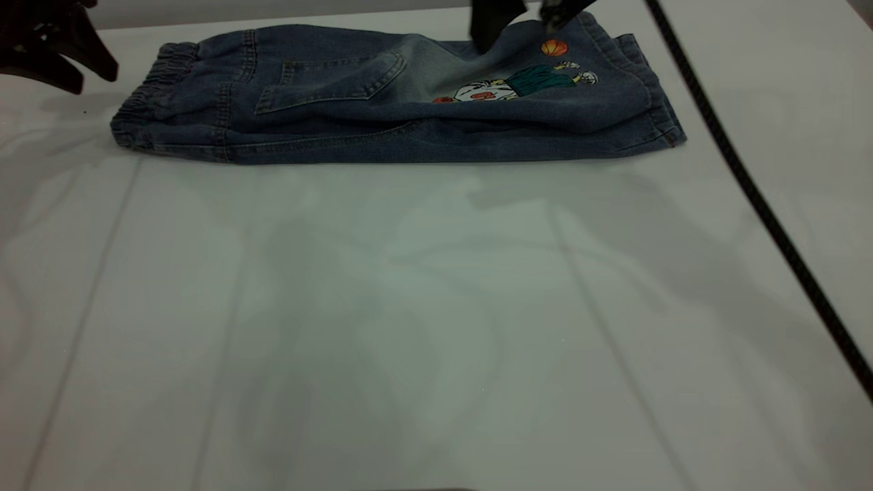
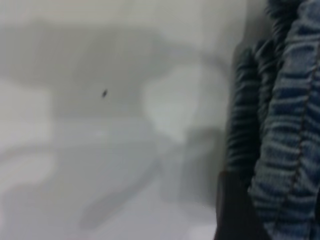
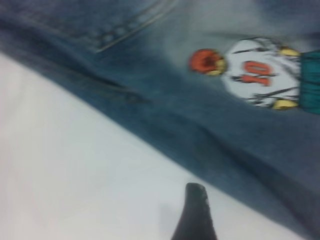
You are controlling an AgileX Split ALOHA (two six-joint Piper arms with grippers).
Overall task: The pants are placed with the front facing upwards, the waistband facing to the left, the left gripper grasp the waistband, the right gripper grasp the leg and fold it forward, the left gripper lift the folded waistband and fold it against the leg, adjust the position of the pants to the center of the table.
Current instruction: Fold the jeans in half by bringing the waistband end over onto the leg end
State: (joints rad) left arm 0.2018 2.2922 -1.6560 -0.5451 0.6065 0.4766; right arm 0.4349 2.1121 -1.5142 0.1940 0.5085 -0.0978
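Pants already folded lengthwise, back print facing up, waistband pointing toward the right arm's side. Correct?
Not quite. The pants are folded lengthwise with the cartoon print up, but the waistband points toward the left arm's side, near the left gripper. The right gripper is over the leg end. The exterior view shows this.

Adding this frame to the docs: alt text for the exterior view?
Blue denim pants, folded lengthwise with the back pocket and basketball cartoon print up, lie across the far part of a white table, waistband at left. The left gripper hovers beside the waistband; the right gripper hangs over the leg end.
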